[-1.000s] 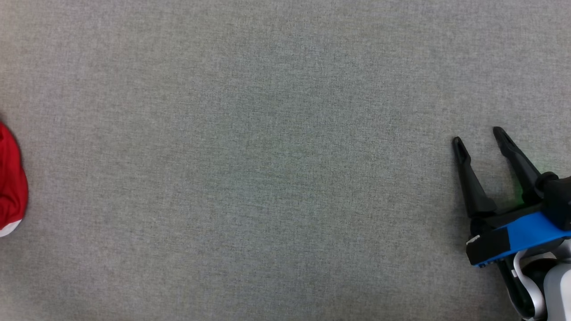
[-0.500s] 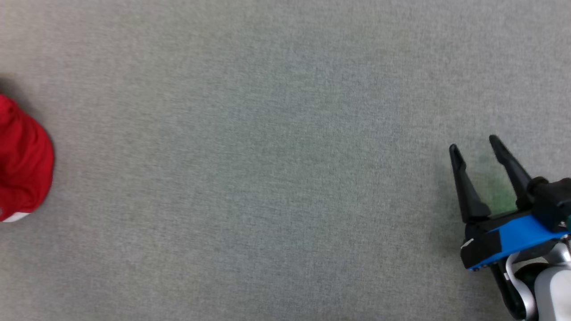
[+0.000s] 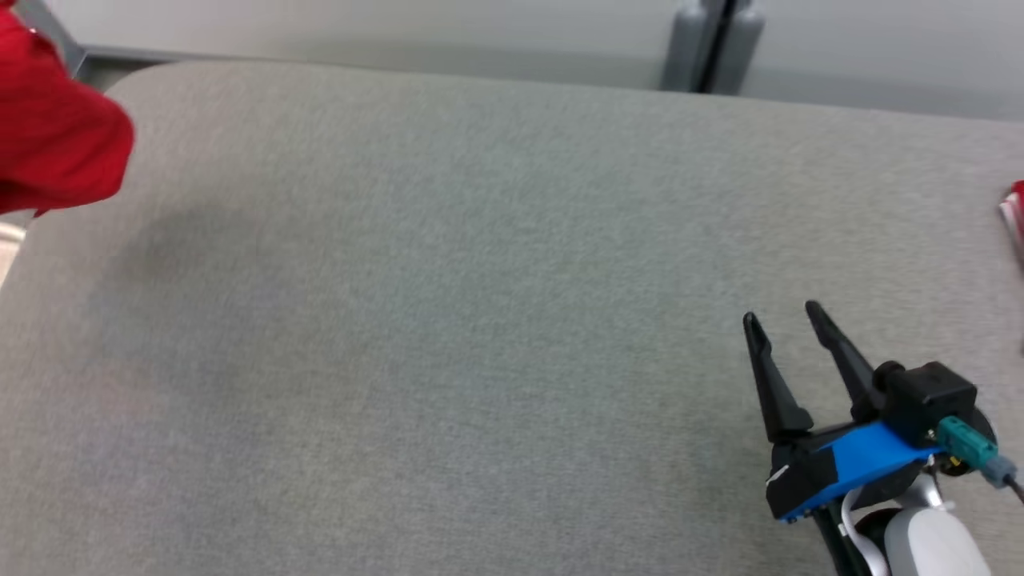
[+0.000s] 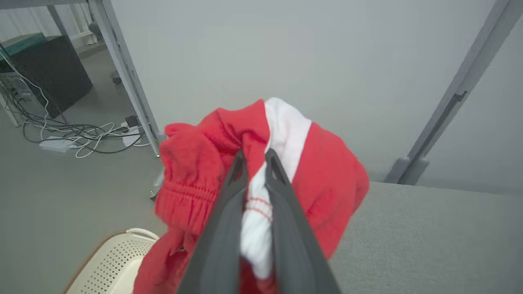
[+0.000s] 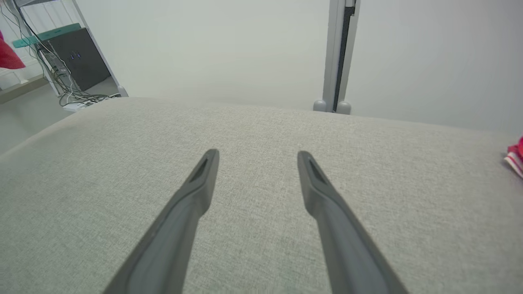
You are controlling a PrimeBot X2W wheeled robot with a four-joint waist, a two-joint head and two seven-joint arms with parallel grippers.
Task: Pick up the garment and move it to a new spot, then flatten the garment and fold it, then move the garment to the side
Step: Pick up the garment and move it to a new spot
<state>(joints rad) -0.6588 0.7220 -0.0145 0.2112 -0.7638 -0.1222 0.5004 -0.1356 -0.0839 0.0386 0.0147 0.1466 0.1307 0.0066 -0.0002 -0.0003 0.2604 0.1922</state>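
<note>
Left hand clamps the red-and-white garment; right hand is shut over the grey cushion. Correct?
No: the right hand is open, jaws apart, over the grey cushion, per the right wrist view. The left hand does clamp the red-and-white garment.

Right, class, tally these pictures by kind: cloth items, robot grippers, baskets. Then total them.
Red-and-white cloth items: 2, garment in left gripper, piece at grey table's right edge
Dark two-fingered grippers: 2, left gripper and right gripper
White perforated basket: 1
Total: 5

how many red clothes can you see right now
2. One red and white garment is pinched in the left claw near the table's left end; another red piece peeks in at the table's right edge, mostly cut off.
</note>
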